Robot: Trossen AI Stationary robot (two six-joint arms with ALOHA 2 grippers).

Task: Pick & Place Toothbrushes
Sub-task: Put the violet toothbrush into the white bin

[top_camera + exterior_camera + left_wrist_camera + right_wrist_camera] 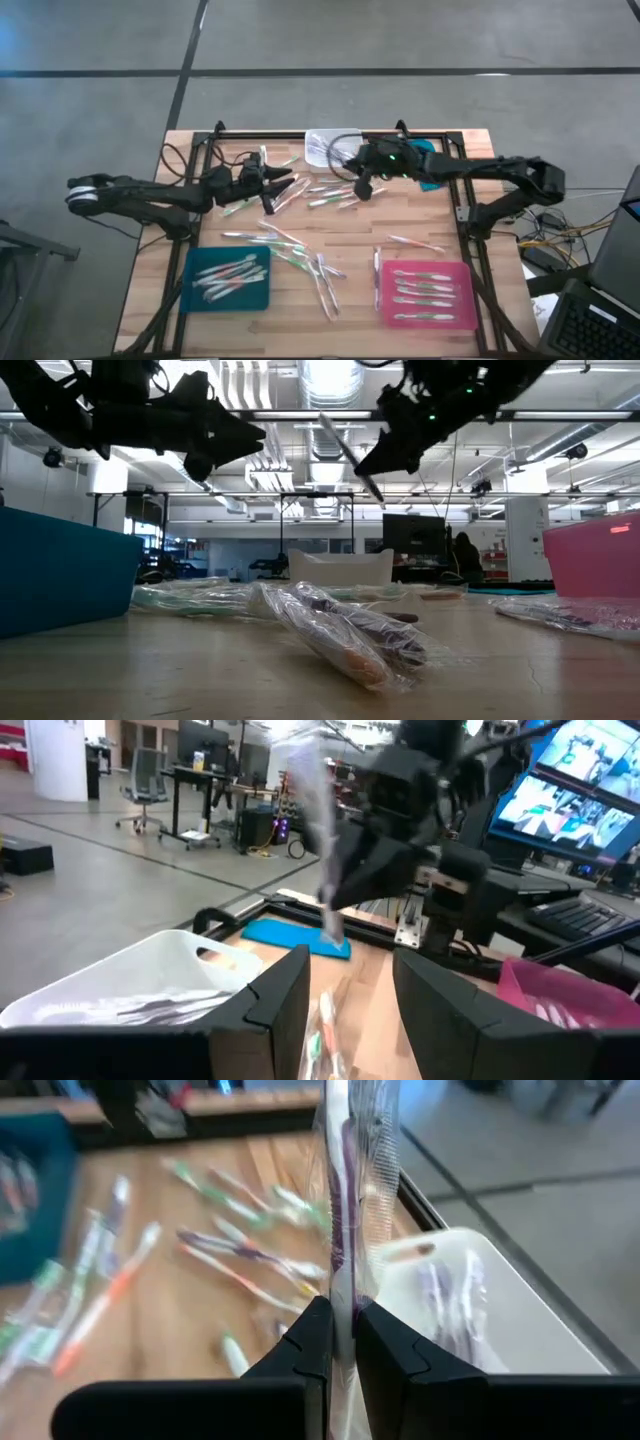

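I see one toothbrush (345, 1210) in a clear wrapper, with a purple handle. It is up in the air, not lying down. In the right wrist view its long side runs straight away from the pincer, and in the low view it (350, 455) sticks out tilted, one end up and the other end down.

My right pincer (342, 1342) holds it tight, with both dark fingers pressed on the wrapper. This pincer (366, 186) hangs over the far middle of the surface (400, 228), just beside the white bin (322, 145). The bin (500, 1320) has a few wrapped brushes inside.

My left pincer (290, 186) hovers close by, pointing at the right one. Its fingers (275, 1005) stand a bit apart and hold nothing.

Many more toothbrushes (300, 255) lie scattered on the wood below. Some lie in the teal tray (198, 268) near the front on the left. Some lie in neat rows in the pink tray (462, 272) on the right.
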